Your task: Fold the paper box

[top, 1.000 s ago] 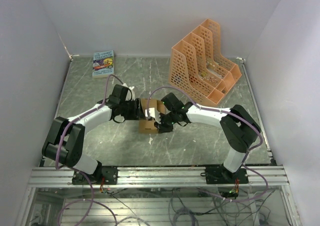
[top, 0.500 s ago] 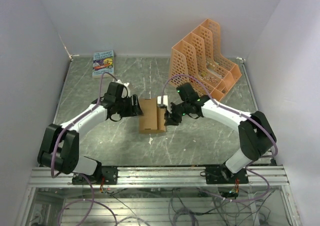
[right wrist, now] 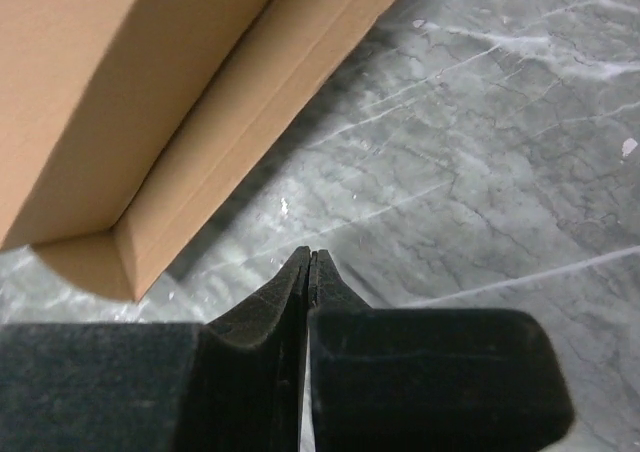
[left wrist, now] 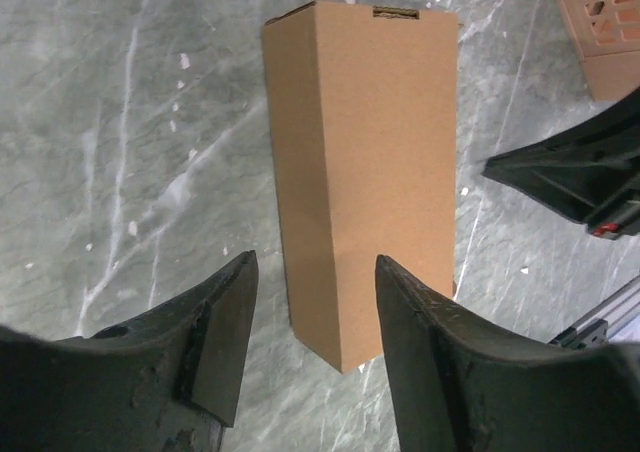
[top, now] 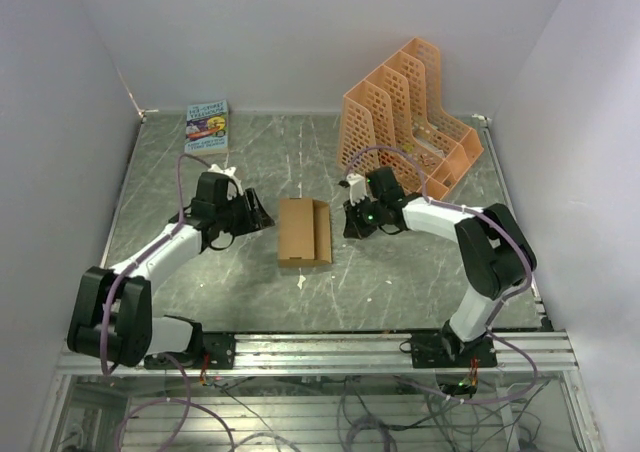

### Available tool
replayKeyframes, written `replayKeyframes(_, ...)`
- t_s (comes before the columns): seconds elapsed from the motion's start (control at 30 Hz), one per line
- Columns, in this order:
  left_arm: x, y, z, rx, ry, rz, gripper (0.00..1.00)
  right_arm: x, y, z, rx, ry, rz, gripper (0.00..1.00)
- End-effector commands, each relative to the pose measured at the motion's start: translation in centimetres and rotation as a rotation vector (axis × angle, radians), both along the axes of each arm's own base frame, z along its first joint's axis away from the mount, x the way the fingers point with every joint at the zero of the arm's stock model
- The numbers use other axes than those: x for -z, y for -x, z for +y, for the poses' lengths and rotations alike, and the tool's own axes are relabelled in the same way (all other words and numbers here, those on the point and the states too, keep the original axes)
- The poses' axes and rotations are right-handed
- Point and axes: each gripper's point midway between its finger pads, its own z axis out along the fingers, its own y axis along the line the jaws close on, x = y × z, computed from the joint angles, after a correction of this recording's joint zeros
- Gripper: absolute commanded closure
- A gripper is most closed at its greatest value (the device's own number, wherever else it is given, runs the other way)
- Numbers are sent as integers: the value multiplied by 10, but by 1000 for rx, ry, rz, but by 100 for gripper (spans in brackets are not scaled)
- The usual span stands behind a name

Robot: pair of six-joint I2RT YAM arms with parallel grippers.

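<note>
The paper box (top: 305,231) is a partly closed tan-brown carton lying on the grey table between the two arms. In the left wrist view the box (left wrist: 370,162) lies lengthwise just ahead of my left gripper (left wrist: 315,282), which is open and empty, a short way left of it (top: 262,217). My right gripper (top: 349,224) is shut and empty, just right of the box and apart from it. In the right wrist view the shut fingertips (right wrist: 312,257) hover over the table beside the box's edge (right wrist: 150,102).
An orange perforated file rack (top: 405,122) stands at the back right, close behind the right arm. A small colourful book (top: 206,126) lies at the back left. Grey walls close in the table on three sides.
Both grippers have let go of the box and drawn back from it, the left arm to the left and the right arm to the right. The box now lies partly open along its right side.
</note>
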Motion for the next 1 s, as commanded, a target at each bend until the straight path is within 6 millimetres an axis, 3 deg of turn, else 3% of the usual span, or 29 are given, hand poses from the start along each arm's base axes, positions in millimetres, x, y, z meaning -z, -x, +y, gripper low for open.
replayKeyframes(0.0, -10, -10, -21, 54, 116, -52, 35, 8, -22, 11, 151, 57, -42, 100)
replayKeyframes(0.1, -9, -9, -27, 68, 137, -51, 31, 25, -16, 15, 148, 89, -6, 100)
replayKeyframes(0.43, 26, -1, -46, 127, 110, 36, 40, 16, -8, 47, 88, -30, 73, 100)
replayKeyframes(0.5, 26, -1, -51, 143, 113, 40, 45, 10, -5, 52, 74, -60, 82, 100)
replayKeyframes(0.73, 19, 0, -67, 173, 114, 34, 49, -18, 6, 68, 4, -159, 59, 100)
replayKeyframes(0.97, 19, 4, -87, 201, 127, 37, 49, -23, 9, 73, -15, -157, 37, 100)
